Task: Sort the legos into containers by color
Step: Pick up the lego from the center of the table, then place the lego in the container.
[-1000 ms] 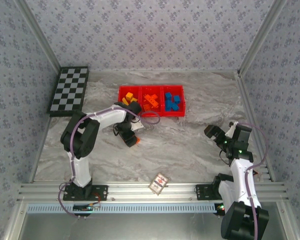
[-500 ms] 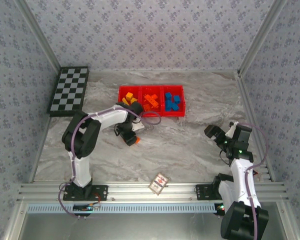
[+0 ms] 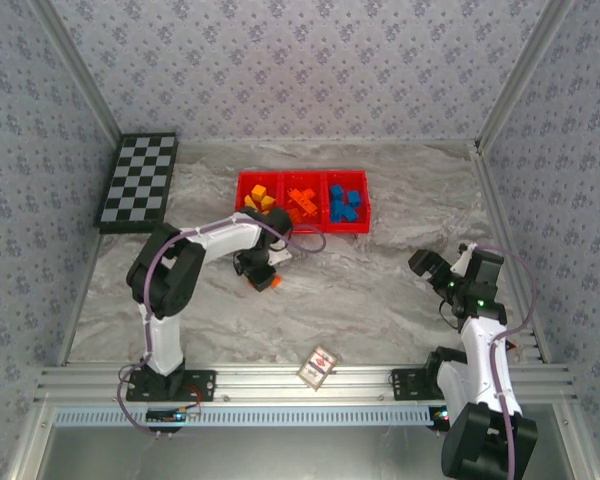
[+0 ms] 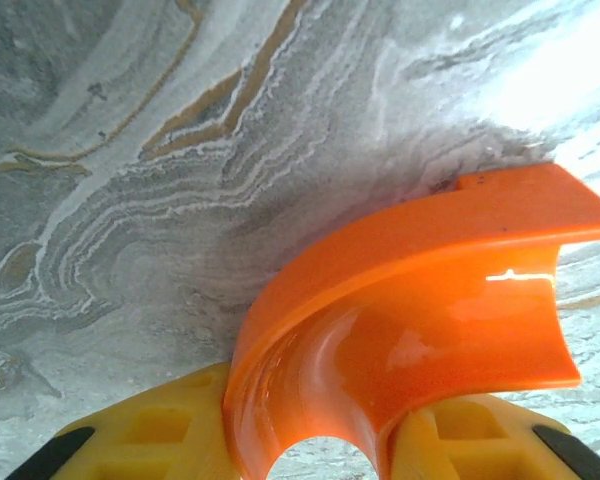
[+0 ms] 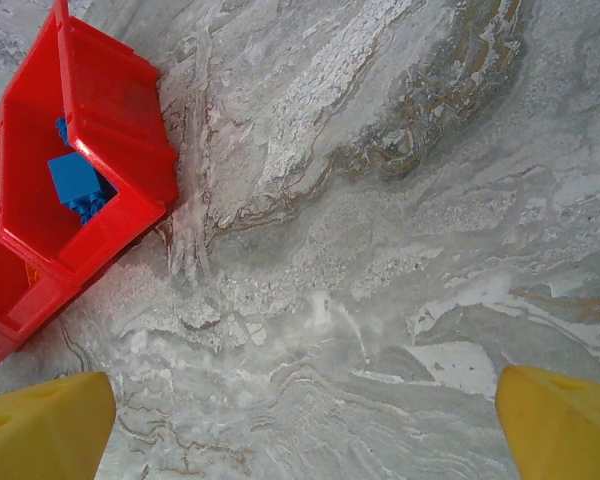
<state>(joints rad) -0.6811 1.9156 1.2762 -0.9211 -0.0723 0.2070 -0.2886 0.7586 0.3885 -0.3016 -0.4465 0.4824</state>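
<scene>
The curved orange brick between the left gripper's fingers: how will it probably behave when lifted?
The curved orange brick looks like thin, hollow moulded plastic, so probably stiff and light. Its glossy surface shows a bright highlight, so it may be slippery. The yellow fingers flank a rounded wall, so it might twist or slip out.

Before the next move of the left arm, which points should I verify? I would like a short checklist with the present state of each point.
1. The curved orange brick sits between the fingers of the left gripper: ok.
2. The brick is lifted off the marble table: cannot tell.
3. The grip is firm enough to carry it: cannot tell.
4. The middle compartment of the red tray holds orange bricks, so the color matches: ok.
5. The right gripper is open and far from the left arm: ok.
</scene>
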